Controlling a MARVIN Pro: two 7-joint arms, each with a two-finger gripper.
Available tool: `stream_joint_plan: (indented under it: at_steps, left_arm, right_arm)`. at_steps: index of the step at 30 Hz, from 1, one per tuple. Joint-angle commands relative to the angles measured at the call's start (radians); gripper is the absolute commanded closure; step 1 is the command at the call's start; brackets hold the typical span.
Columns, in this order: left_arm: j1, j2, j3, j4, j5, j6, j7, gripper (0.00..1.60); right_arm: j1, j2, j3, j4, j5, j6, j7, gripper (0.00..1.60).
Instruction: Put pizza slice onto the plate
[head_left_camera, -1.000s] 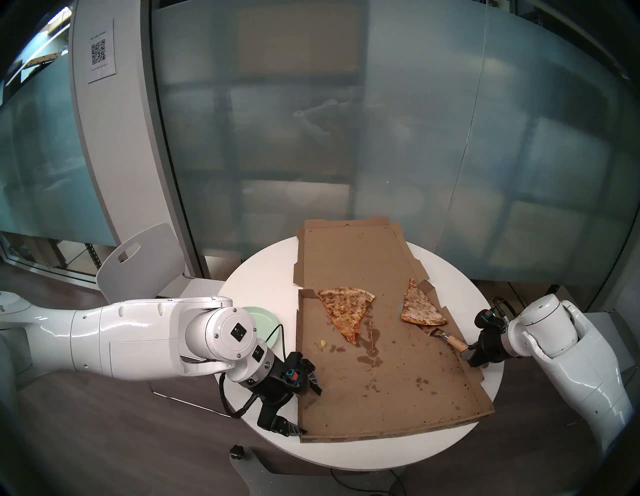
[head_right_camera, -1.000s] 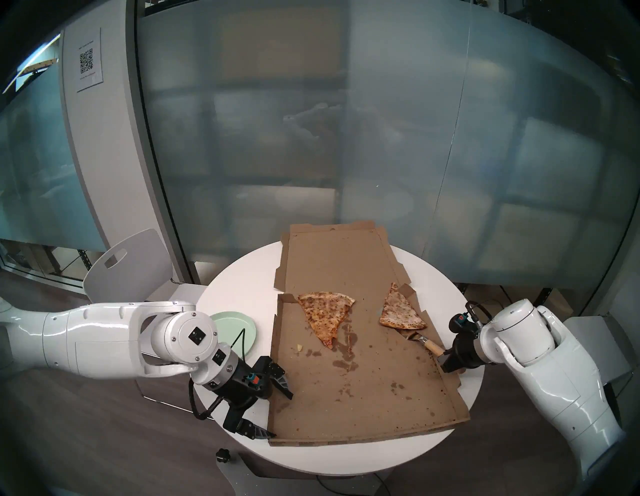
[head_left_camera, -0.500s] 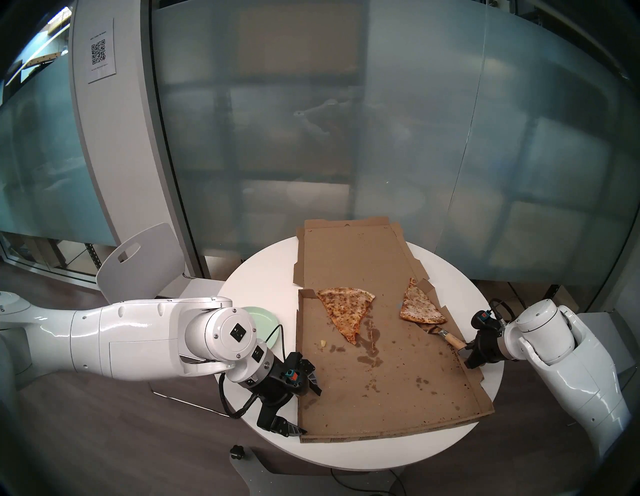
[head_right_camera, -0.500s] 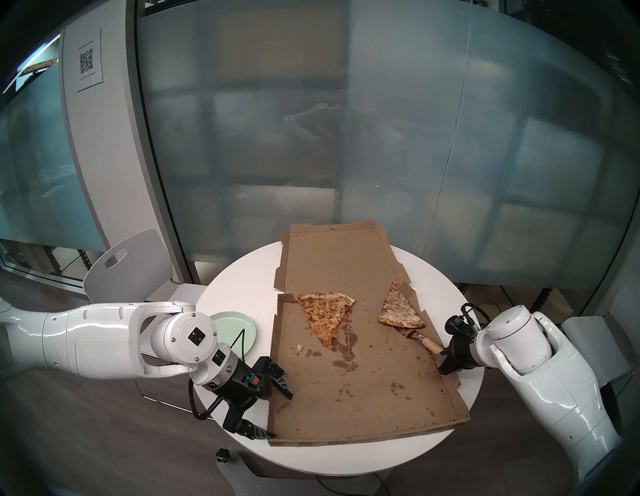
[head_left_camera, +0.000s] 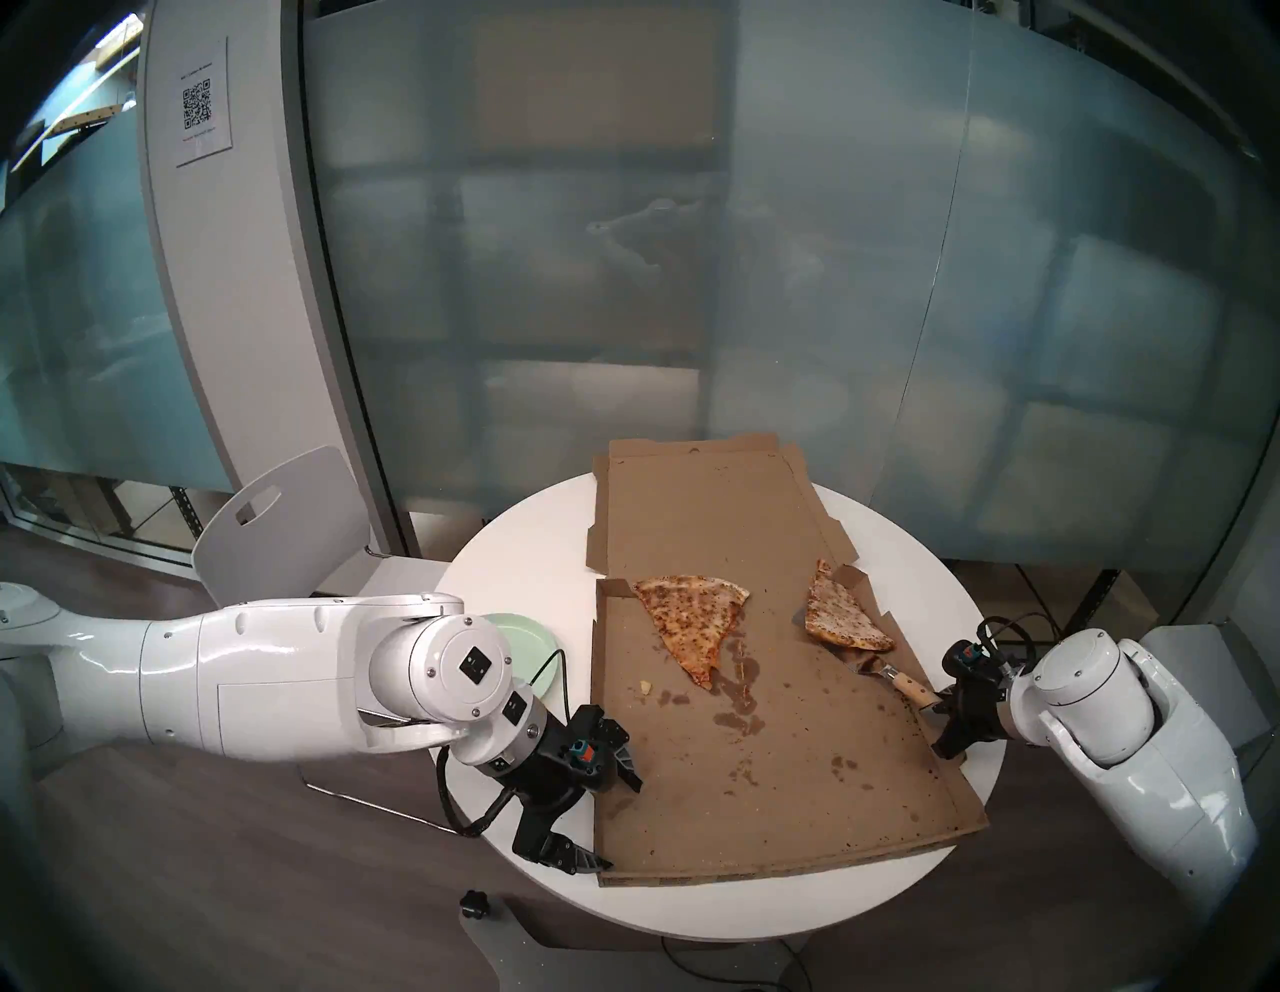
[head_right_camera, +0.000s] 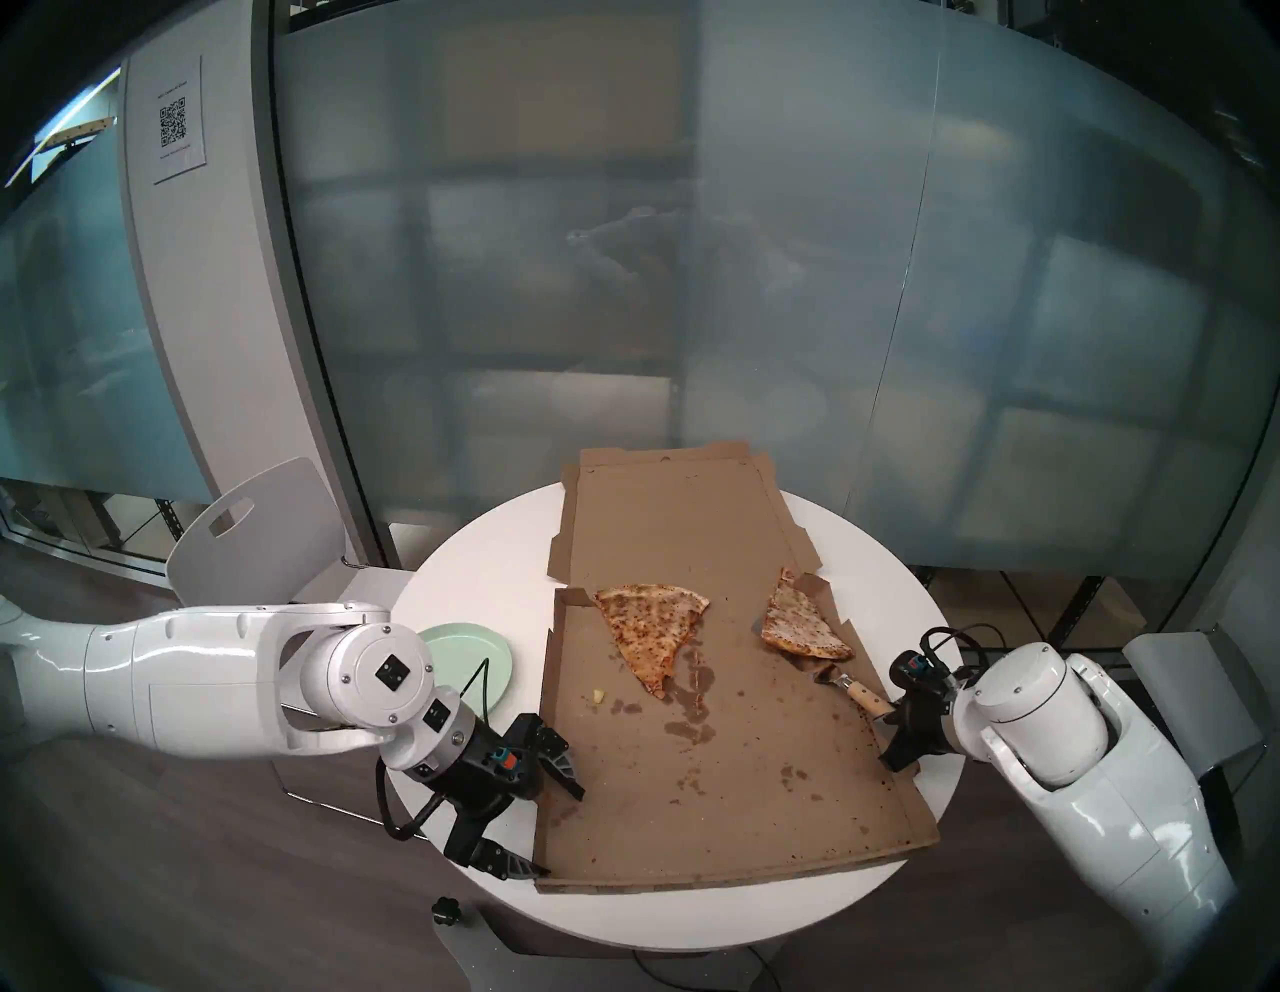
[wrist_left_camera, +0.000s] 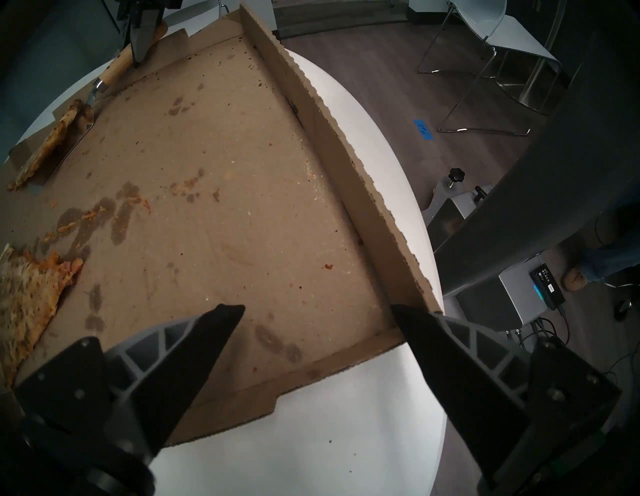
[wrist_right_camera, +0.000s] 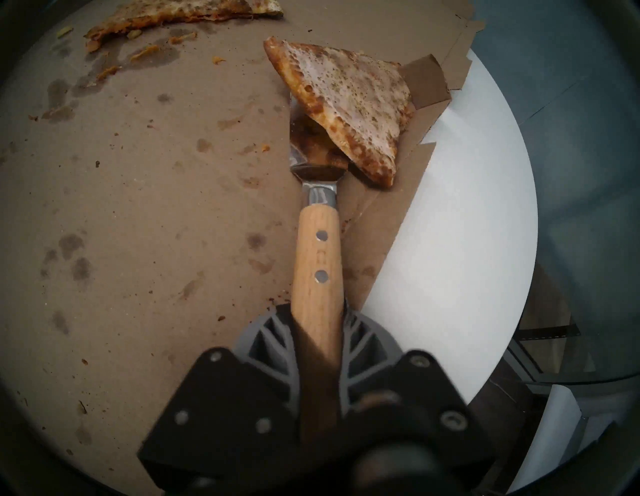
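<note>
A: Pizza slice (wrist_right_camera: 349, 100) sits on the metal blade of the server (wrist_right_camera: 317, 263), at the right edge of the open pizza box (head_left_camera: 783, 727).

B: Right gripper (wrist_right_camera: 317, 341)?

A: Clenched on the server's wooden handle; slice lies on the blade, ahead of the fingers.

B: Left gripper (wrist_left_camera: 317, 308)?

A: Spread wide, empty, over the box's near left corner. Plate (head_left_camera: 533, 641) is on the table (head_left_camera: 727, 900) left of the box, half hidden by the left arm.

B: Differences between views?

A: Only the head views show the plate. The right wrist view shows the slice overhanging the blade.
</note>
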Motion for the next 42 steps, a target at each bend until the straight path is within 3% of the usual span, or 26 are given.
stream_joint_plan:
  at_steps: [1,4,6,12,15,24,29,42]
  left_arm:
    - [-0.007,-0.006,-0.002,-0.002,0.003,0.005,-0.006,0.0]
    - [-0.008,-0.009,-0.002,0.0,0.005,0.003,-0.009,0.0]
    - [-0.006,-0.017,-0.003,0.003,0.005,0.002,-0.007,0.0]
    - [-0.004,-0.026,-0.002,0.008,0.008,0.001,-0.007,0.0]
    - [-0.004,-0.026,-0.003,0.007,0.008,0.001,-0.007,0.0]
    - [-0.006,-0.023,-0.004,0.013,0.007,-0.004,-0.009,0.0]
    - [-0.006,-0.027,-0.005,0.013,0.004,-0.008,-0.011,0.0]
    - [-0.008,-0.03,-0.003,0.016,0.005,-0.009,-0.011,0.0]
  right_arm:
    - [-0.031,-0.007,0.041,-0.041,0.001,-0.026,-0.015,1.6]
    - [-0.03,-0.023,0.061,-0.039,0.035,0.015,0.012,1.6]
    - [-0.004,-0.048,0.081,-0.02,0.107,0.064,0.074,1.6]
    - [0.043,-0.042,0.086,-0.015,0.165,0.131,0.134,1.6]
    - [0.075,-0.071,0.111,-0.012,0.221,0.173,0.168,1.6]
    - [0.057,-0.003,0.111,0.0,0.273,0.173,0.22,1.6]
    - [0.04,0.047,0.077,0.015,0.285,0.173,0.243,1.6]
    - [0.056,0.079,0.012,0.067,0.356,0.173,0.237,1.6]
